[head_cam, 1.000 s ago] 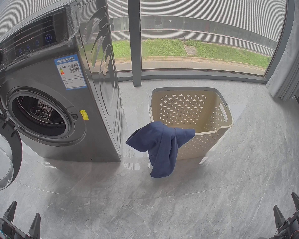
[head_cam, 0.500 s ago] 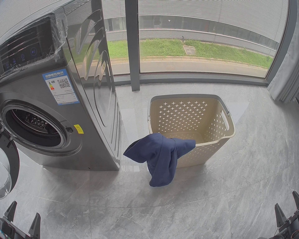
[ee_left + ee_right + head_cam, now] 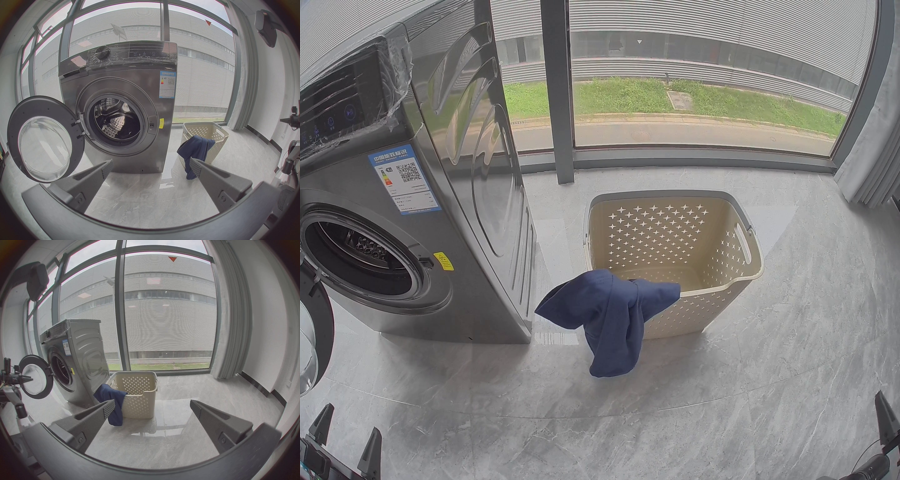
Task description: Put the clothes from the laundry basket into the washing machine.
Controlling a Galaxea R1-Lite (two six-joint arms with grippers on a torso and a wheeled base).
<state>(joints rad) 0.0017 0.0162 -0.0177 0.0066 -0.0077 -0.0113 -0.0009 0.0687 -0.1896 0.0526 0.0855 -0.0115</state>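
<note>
Plainly 1 garment matters here: a dark blue top (image 3: 610,312) lies draped over the near corner of the laundry basket (image 3: 659,234), on the side facing the washing machine (image 3: 487,206). Part of it sits on the rim and dips inside. The longer part hangs down the outer wall toward the floor (image 3: 650,425), and whether the hem touches the tiles cannot be told.

The machine stands just beside the basket, its door (image 3: 45,139) swung fully aside and the drum mouth (image 3: 115,122) unobstructed. Both arms are held low and well back from the basket. The left jaws are spread wide with nothing between them, and the right jaws are likewise spread wide and hold nothing.

The cloth looks soft, limp and light, probably a knit. It should bunch easily, will not break, and will droop and trail from any single pinch. The best hold is likely the thick fold riding on the rim, where several layers stack and the jaws can close on a real wad instead of 1 thin edge. Lifting from there should carry both halves together. The dangling end may drag, or snag on the rim and tug the light plastic basket. A high lift before crossing to the drum would guard against that.
</note>
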